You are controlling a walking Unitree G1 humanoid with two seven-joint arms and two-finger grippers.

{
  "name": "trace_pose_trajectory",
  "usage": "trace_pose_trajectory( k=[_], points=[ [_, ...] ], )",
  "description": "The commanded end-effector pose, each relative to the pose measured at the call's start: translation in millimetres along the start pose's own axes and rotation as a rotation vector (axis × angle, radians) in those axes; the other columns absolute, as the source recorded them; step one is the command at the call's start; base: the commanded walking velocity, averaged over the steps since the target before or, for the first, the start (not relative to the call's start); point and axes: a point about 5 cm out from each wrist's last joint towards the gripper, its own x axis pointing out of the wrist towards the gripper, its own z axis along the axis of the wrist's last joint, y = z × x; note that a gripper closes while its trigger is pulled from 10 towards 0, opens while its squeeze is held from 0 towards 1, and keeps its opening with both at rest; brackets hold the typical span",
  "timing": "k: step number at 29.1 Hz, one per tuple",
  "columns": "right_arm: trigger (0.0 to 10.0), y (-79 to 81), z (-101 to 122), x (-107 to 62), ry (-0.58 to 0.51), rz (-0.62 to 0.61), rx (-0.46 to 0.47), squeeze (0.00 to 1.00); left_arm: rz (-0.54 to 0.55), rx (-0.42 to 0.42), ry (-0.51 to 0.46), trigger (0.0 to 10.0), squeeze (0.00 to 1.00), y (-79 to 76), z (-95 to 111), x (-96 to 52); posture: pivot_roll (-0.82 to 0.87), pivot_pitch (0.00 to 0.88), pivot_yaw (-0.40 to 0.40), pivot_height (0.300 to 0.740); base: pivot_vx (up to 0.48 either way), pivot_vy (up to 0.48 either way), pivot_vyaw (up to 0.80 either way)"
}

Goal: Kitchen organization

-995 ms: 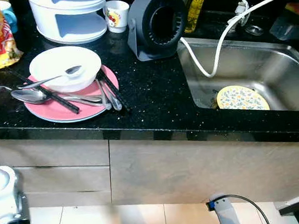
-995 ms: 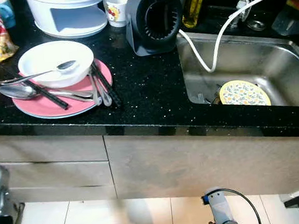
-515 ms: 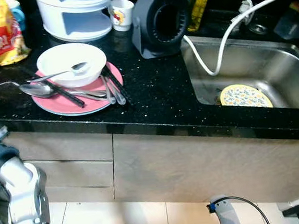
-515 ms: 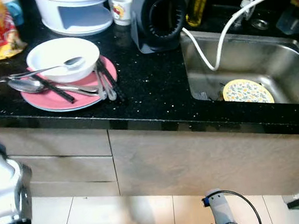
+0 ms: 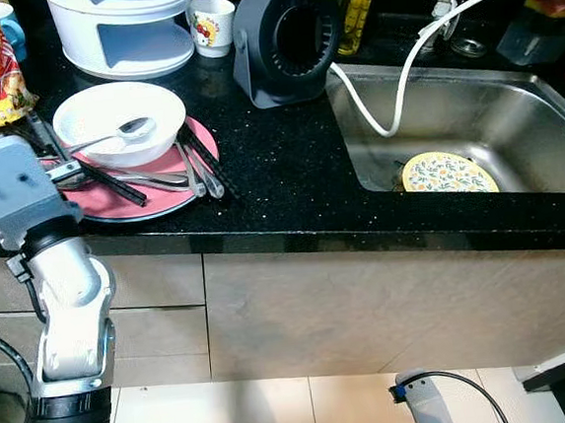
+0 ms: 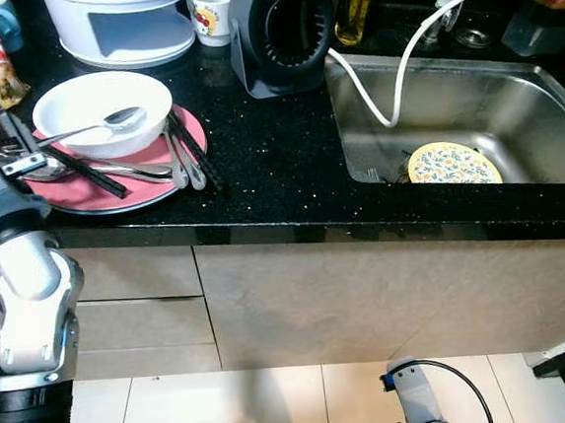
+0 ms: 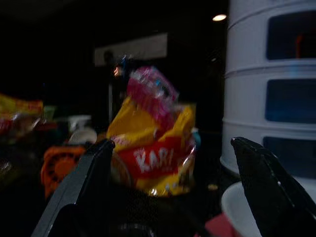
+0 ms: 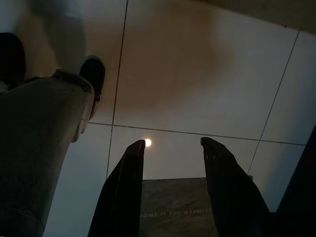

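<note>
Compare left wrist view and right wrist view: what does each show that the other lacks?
Left wrist view: the open left pincer faces a yellow-and-red crinkled snack bag and a white tiered plastic container. Right wrist view: the open right pincer hangs over pale floor tiles beside a person's grey trouser leg. Shared: two black fingers spread apart.

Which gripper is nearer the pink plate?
Left. The left gripper is open at the pink plate; the right gripper hangs open over floor tiles.

Black speckled countertop (image 5: pixel 290 186); wooden cabinet fronts (image 5: pixel 370 303) below; tiled floor (image 8: pixel 207 74); white hose (image 5: pixel 401 92) draped into steel sink (image 5: pixel 533 130).
</note>
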Motion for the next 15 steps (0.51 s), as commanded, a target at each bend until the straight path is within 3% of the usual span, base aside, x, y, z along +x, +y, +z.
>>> trace_pose_trajectory(
  k=[1, 3, 6, 15],
  points=[
    [10.0, -1.5, -9.2, -1.1, 0.030, -0.004, 0.008, 0.00, -0.058, 0.007, -0.048, 10.0, 0.00, -6.5, 11.0, 1.6, 0.16, 0.108, -0.109, 0.740, 0.000, 0.000, 0.00],
    [10.0, -1.9, -9.7, -1.2, 0.031, -0.005, 0.008, 0.00, -0.115, -0.004, -0.095, 10.0, 0.00, -14.0, 21.4, 3.7, 0.16, 0.107, -0.109, 0.740, 0.000, 0.000, 0.00],
    [10.0, -2.3, -9.3, -1.2, 0.030, -0.007, 0.010, 0.00, -0.135, -0.027, -0.092, 10.0, 0.00, -17.8, 23.0, 3.3, 0.16, 0.107, -0.110, 0.740, 0.000, 0.000, 0.00],
    [10.0, -3.7, -8.5, -1.3, 0.028, -0.011, 0.006, 0.00, -0.127, -0.064, 0.040, 10.0, 0.00, -20.0, 0.0, -10.5, 0.15, 0.111, -0.115, 0.740, 0.000, 0.000, 0.00]
  ],
)
